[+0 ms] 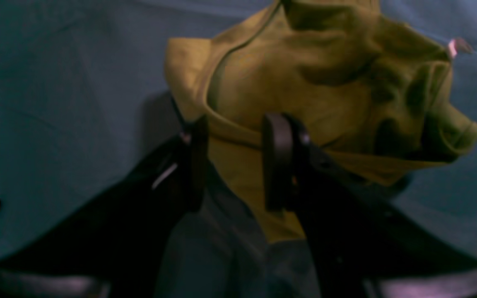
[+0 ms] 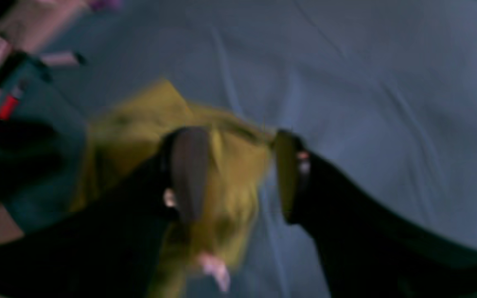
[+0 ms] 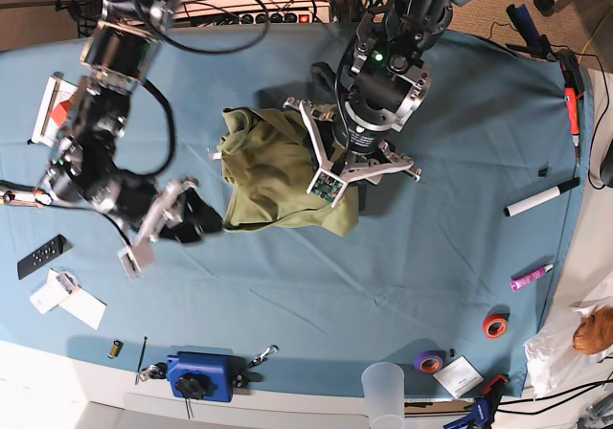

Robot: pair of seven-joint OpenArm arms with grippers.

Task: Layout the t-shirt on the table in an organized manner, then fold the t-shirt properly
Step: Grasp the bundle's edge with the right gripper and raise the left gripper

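Observation:
The olive-green t-shirt point(image 3: 273, 170) lies bunched and wrinkled in the middle of the blue table point(image 3: 450, 247). My left gripper point(image 3: 330, 186) is over the shirt's right edge. In the left wrist view its fingers point(image 1: 278, 161) stand on either side of a fold of the t-shirt point(image 1: 304, 82), and the left gripper point(image 1: 238, 124) is partly open above that cloth. My right gripper point(image 3: 196, 220) sits at the shirt's lower left corner. In the blurred right wrist view the right gripper point(image 2: 236, 136) is open, with the t-shirt point(image 2: 147, 120) just beyond its fingers.
A black-capped marker point(image 3: 541, 197), a pink marker point(image 3: 532, 277) and tape rolls point(image 3: 495, 326) lie on the right. A clear cup point(image 3: 385, 391) and a blue device point(image 3: 201, 376) stand at the near edge. A remote point(image 3: 42, 256) and cards point(image 3: 67, 300) lie on the left.

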